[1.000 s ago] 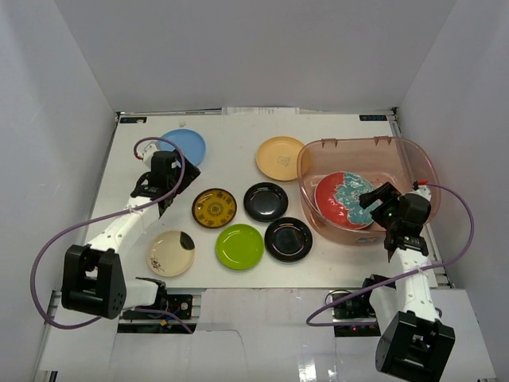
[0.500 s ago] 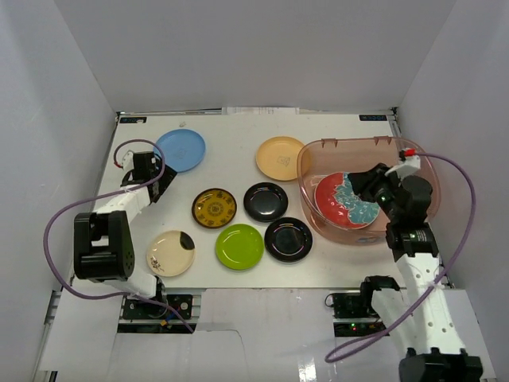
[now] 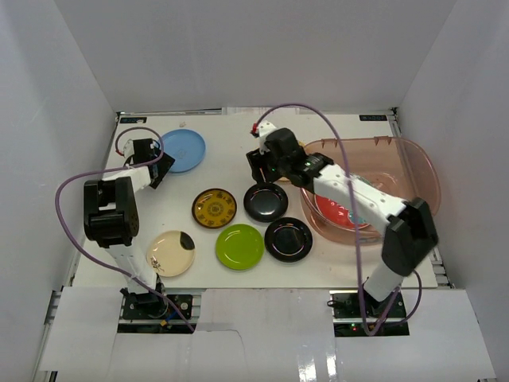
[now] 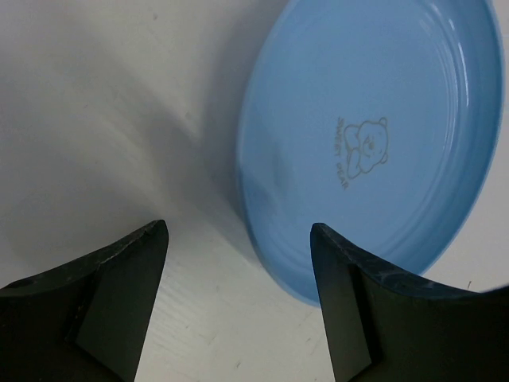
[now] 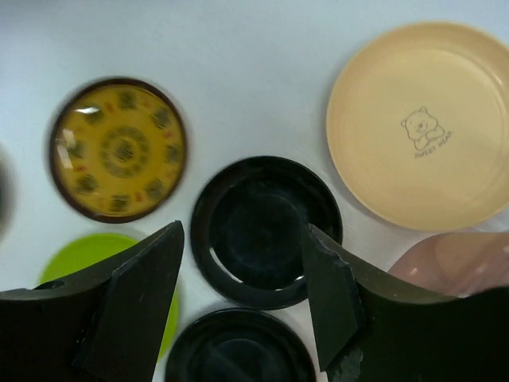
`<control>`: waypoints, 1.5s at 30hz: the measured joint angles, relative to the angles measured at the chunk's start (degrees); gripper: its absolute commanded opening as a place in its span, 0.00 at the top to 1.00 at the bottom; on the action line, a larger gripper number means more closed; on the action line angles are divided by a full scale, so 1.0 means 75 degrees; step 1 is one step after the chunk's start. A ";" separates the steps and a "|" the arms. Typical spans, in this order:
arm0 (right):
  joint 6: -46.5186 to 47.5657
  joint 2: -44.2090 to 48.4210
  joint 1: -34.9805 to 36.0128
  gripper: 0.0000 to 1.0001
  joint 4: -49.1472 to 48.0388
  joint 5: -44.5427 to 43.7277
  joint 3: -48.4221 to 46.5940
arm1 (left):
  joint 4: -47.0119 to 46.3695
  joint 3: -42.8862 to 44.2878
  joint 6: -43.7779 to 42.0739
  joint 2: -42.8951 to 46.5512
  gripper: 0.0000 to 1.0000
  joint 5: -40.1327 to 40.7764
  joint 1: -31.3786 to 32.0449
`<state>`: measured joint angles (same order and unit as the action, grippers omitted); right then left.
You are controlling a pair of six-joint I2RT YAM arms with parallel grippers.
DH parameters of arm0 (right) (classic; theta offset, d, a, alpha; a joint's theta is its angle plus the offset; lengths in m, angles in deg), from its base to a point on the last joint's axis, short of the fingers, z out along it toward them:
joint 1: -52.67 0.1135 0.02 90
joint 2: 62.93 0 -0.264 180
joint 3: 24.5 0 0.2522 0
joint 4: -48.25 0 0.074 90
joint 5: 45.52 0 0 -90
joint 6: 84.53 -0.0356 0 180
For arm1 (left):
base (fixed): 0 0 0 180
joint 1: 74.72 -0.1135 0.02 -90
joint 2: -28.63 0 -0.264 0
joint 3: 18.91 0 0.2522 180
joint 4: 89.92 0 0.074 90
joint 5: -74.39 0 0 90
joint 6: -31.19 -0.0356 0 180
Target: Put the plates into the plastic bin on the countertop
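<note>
The countertop (image 3: 231,131) is walled at the left, back and right, so my free room lies inward. The plastic bin (image 3: 413,155) sits at its 3 o'clock and holds the red-and-teal plate (image 3: 338,213). Seven plates lie flat outside it, so I judge each needs a grip at the rim. My right gripper (image 5: 242,235) hangs spread above a black plate (image 5: 266,231), with the orange-yellow plate (image 5: 421,127) at 1 o'clock. My left gripper (image 4: 238,229), spread and empty, lines up on the rim of the light blue plate (image 4: 374,135), with the white wall (image 3: 64,119) close at 9 o'clock.
</note>
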<state>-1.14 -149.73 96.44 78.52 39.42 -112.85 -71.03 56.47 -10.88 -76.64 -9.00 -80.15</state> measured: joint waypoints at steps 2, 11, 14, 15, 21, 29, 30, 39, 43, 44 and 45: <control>0.0297 -0.1131 0.0038 0.33 0.0431 -0.0286 -0.0772 | -0.0079 0.0178 -0.0003 -0.0152 0.18 -0.0035 -0.0006; 0.1346 -0.4470 0.0023 0.32 0.1390 -0.1504 -0.3605 | -0.0455 0.0807 0.0003 -0.0799 0.29 -0.0239 -0.0020; 0.1504 -0.5170 -0.0044 0.36 0.1419 -0.1679 -0.4083 | -0.0527 0.0836 0.0032 -0.0886 0.41 -0.0233 -0.0052; 0.1527 -0.5388 -0.0079 0.37 0.1440 -0.1682 -0.4217 | -0.0519 0.0836 0.0023 -0.0898 0.44 -0.0233 -0.0064; 0.1521 -0.6210 -0.0618 0.68 0.1431 -0.1239 -0.4616 | -0.0425 0.0833 -0.0003 -0.0938 0.68 -0.0204 -0.0105; 0.2040 -0.6245 -0.0883 0.92 0.0930 -0.1084 -0.5106 | -0.0452 0.0842 0.0003 -0.0982 1.00 -0.0189 -0.0114; 0.2119 -0.6190 -0.0860 0.92 0.0863 -0.0982 -0.5161 | -0.0458 0.0839 0.0000 -0.0982 1.00 -0.0189 -0.0114; 0.2049 -0.3579 -0.0565 0.92 0.0501 -0.0163 -0.4625 | -0.0519 0.0172 0.0085 0.0041 1.00 -0.0554 -0.0157; 0.1757 -0.0804 -0.0606 0.92 0.0076 -0.0935 -0.2827 | -0.0618 -0.0306 0.0219 0.1588 1.00 -0.0912 -0.0047; 0.1580 0.0055 -0.0659 0.92 -0.0169 -0.1163 -0.2057 | -0.0731 -0.0382 0.0227 0.1976 1.00 -0.0965 0.0052; 0.1431 0.0799 -0.0749 0.92 -0.0187 -0.1317 -0.1431 | -0.0831 -0.0446 0.0224 0.2375 1.00 -0.0970 0.0224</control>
<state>9.59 -143.74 90.82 77.12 29.54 -123.58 -77.26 53.13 -9.20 -58.83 -16.27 -78.47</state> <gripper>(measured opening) 0.099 0.026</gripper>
